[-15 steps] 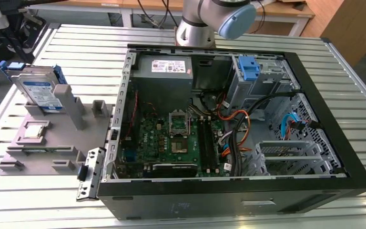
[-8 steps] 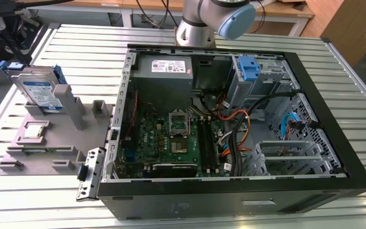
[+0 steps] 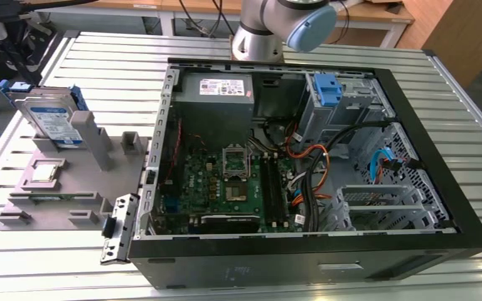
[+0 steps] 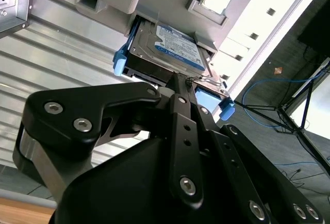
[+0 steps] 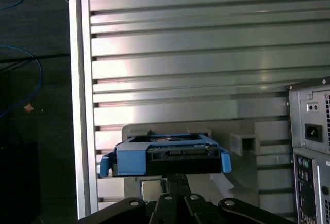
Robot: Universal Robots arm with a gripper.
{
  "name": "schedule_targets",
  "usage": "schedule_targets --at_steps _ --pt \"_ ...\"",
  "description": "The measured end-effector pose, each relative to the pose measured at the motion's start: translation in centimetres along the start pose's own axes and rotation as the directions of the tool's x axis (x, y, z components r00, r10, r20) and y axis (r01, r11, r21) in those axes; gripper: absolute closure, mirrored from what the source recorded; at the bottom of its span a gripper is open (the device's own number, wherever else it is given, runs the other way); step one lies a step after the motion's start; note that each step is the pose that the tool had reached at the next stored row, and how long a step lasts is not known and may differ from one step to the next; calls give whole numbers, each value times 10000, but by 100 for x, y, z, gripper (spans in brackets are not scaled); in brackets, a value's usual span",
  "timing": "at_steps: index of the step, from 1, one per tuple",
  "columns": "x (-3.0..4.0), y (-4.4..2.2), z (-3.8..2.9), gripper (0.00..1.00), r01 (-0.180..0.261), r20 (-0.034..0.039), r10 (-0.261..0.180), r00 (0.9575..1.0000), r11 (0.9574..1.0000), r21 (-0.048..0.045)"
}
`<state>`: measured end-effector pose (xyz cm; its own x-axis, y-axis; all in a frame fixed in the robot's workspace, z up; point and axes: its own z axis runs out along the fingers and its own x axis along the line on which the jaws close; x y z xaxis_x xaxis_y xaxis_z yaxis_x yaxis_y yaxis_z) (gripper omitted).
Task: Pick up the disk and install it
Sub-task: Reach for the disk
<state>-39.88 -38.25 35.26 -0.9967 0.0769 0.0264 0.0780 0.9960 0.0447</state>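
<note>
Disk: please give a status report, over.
Tool at the disk's edge, contact unclear. Disk upright in the grey stand, beside the computer case. Nothing between tool and disk.

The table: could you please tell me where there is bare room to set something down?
Bare slats of the table lie between the grey fixture and the arm's base, and at the near corner below the fixture. A strip runs on the exterior view's right of the computer case. The fixture, holding the disk, is crowded.

Bright light glares off the slatted table (image 5: pixel 206 64).
</note>
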Motion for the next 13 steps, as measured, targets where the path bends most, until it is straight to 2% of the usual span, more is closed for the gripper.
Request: schedule_targets --at_steps 13 --pt "-1 9 44 89 1 -2 -1 10000 10000 -1"
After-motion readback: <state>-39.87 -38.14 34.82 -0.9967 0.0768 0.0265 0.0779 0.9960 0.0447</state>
